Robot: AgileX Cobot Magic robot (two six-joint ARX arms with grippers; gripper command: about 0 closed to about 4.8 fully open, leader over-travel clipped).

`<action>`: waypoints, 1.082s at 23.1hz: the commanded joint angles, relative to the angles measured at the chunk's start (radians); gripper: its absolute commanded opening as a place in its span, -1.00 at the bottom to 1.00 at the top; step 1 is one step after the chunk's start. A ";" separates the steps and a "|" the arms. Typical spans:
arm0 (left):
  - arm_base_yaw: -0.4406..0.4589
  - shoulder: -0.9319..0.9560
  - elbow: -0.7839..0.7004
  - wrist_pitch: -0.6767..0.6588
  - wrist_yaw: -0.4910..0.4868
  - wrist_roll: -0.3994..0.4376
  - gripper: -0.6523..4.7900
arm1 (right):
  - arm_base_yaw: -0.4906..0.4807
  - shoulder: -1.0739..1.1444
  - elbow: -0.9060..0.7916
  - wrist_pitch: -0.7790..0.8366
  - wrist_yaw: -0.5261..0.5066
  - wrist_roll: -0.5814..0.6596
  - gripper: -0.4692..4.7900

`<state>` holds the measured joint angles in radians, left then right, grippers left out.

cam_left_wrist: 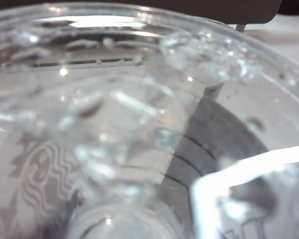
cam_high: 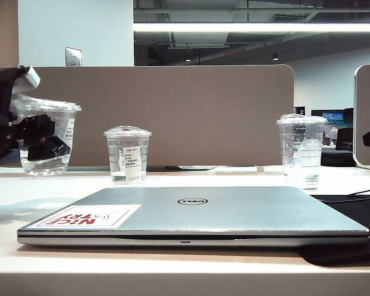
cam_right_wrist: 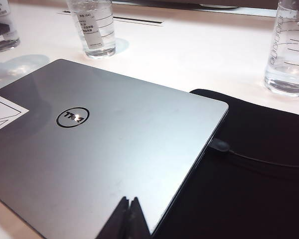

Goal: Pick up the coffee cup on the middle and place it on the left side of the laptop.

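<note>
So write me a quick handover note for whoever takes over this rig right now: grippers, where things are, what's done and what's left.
Left gripper: at the far left, closed around the clear plastic coffee cup with flat lid, held just above the table.
Right gripper: shut, empty, hovering to the right of the closed silver Dell laptop.
Done: cup picked up and carried to the laptop's left.
Left: set it down there and release.
</note>
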<state>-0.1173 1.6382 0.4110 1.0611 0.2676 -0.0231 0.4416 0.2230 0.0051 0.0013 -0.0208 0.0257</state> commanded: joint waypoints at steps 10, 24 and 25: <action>0.003 0.160 0.003 0.154 0.077 -0.038 0.27 | 0.000 -0.001 -0.004 0.018 0.000 0.000 -0.84; 0.003 0.233 0.003 0.175 0.077 -0.048 0.63 | 0.001 -0.001 -0.004 0.018 0.000 0.000 -0.84; 0.003 0.233 0.003 0.175 0.078 -0.051 0.63 | 0.000 -0.001 -0.004 0.018 0.000 0.000 -0.84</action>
<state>-0.1158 1.8740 0.4114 1.2163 0.3389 -0.0654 0.4412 0.2230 0.0051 0.0013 -0.0204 0.0257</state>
